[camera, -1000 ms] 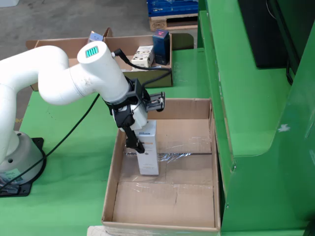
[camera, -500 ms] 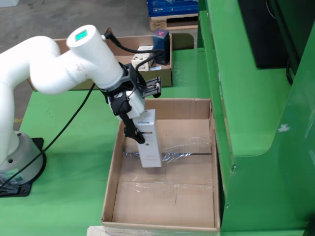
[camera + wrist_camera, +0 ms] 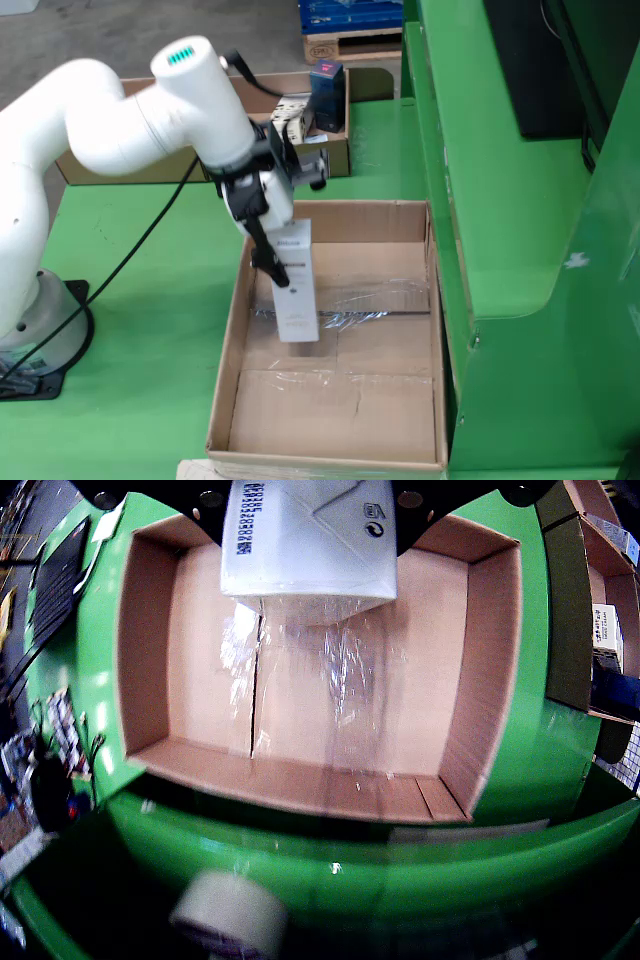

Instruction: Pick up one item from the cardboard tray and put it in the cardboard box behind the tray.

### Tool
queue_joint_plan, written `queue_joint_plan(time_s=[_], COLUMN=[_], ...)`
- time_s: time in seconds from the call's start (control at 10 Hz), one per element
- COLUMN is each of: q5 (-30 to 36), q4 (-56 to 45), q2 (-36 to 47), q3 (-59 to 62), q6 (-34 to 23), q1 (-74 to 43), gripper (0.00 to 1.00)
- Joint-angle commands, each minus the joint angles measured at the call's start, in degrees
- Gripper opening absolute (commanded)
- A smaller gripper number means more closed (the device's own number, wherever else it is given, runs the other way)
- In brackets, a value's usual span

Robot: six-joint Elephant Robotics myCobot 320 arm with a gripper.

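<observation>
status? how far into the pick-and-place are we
Pick looks done: the gripper holds the white carton above the tray floor. In hand: the carry. Left: the carton isn't yet in the box behind, which already holds other items.

Green table (image 3: 150, 340) (bears tray (image 3: 225, 380), box (image 3: 345, 150)).

Carton (image 3: 295, 285) in claw (image 3: 272, 262) above tray (image 3: 225, 385); box (image 3: 340, 158) behind tray, fixed view.

My white carton (image 3: 297, 285) looks smooth paperboard; the tray (image 3: 225, 385) is matt brown cardboard patched with glossy clear tape (image 3: 345, 665).
</observation>
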Motion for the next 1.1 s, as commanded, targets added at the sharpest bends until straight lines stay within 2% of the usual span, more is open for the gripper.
queue_joint_plan(time_s=[0.0, 0.1, 0.3, 0.4, 0.5, 0.6, 0.8, 0.9, 1.0], q5=[-4.2, -5.7, -5.7, -9.1, -9.1, -13.9, -15.9, -18.8, -24.8], q4=[-0.8, 3.1, 3.1, 14.2, 14.2, 24.1, 27.2, 32.4, 43.3], q2=[3.5, 3.9, 3.9, 3.8, 3.8, 2.0, 2.1, 0.8, -2.1], q3=[29.4, 29.3, 29.4, 29.4, 29.4, 29.3, 29.3, 29.4, 29.3], q6=[-0.5, -1.1, -1.1, -3.7, -3.7, -7.0, -8.5, -10.8, -17.2], q1=[5.6, 6.6, 6.6, 9.1, 9.1, 11.4, 13.3, 15.3, 19.3], gripper=[0.0, 0.0, 0.0, 0.0, 0.0, 0.0, 0.0, 0.0, 0.0])
